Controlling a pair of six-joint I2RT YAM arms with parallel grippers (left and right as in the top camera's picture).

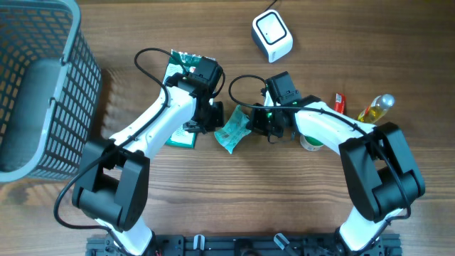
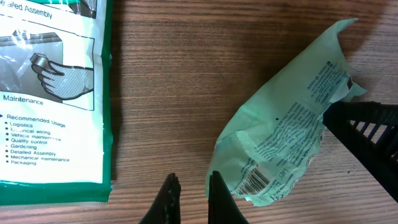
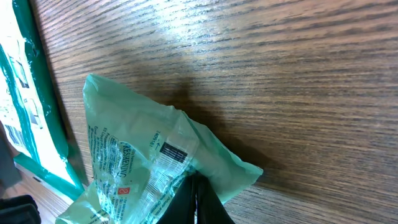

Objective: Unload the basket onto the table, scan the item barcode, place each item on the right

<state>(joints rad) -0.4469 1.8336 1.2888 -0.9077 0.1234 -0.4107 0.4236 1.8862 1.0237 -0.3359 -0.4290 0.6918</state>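
Observation:
A crumpled green plastic packet [image 1: 231,135] lies on the wooden table between my two arms. In the left wrist view the packet [image 2: 280,137] shows a barcode [image 2: 255,180] on its lower edge, facing up. My right gripper [image 3: 196,186] is shut and touches the packet, not yet gripping it. It also appears as a black ribbed finger [image 2: 367,134] at the packet's right side. My left gripper [image 2: 191,186] is shut and holds nothing, just left of the packet over bare wood. The white scanner [image 1: 272,35] stands at the back of the table.
A flat white-and-green glove package [image 2: 50,93] lies left of the packet, under my left arm [image 1: 160,114]. A grey basket [image 1: 43,92] fills the far left. A yellow bottle [image 1: 375,108] and a small red item [image 1: 340,104] sit at the right.

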